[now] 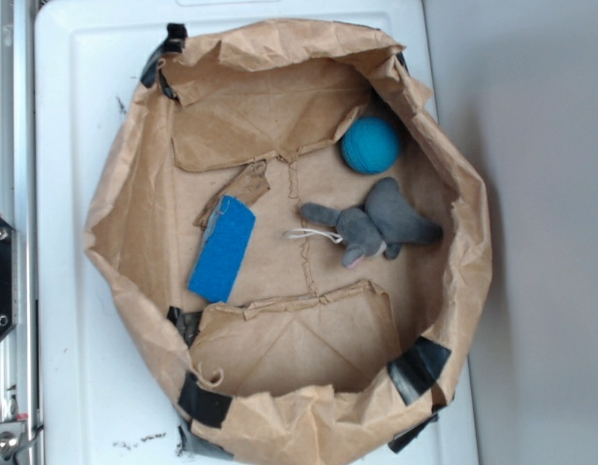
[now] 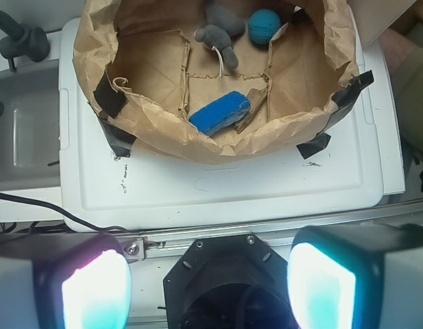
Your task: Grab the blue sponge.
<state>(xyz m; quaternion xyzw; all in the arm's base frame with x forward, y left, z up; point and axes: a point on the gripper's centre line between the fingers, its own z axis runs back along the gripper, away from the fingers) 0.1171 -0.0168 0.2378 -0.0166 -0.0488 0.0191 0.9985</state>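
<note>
Exterior view: you get a top-down look into a crumpled brown paper basin [image 1: 134, 208] taped with black tape onto a white lid [image 1: 76, 368]. The blue sponge [image 1: 222, 249] lies flat on the paper floor, left of centre, long axis tilted slightly off vertical, thin grey edge showing along its upper left side, touching a torn paper flap at its top end. A grey plush toy [image 1: 376, 226] lies right of centre, well apart from the sponge, and a teal ball [image 1: 371, 145] sits just above it near the basin's wall. No gripper in this view. Wrist view: you see what the exterior misses, the gripper [image 2: 210, 282] at the bottom edge, its two fingers [image 2: 94, 291] wide apart, glowing cyan-pink, nothing between them, hanging well short of the basin over the lid's near rim. The sponge [image 2: 220, 112] sits just behind the basin's near wall [image 2: 218, 147], bright blue, rough-textured, a flat block. Plush toy [image 2: 221, 33] and ball [image 2: 264, 26] are at the far side. A black cable [image 2: 46, 209] crosses lower left.
</note>
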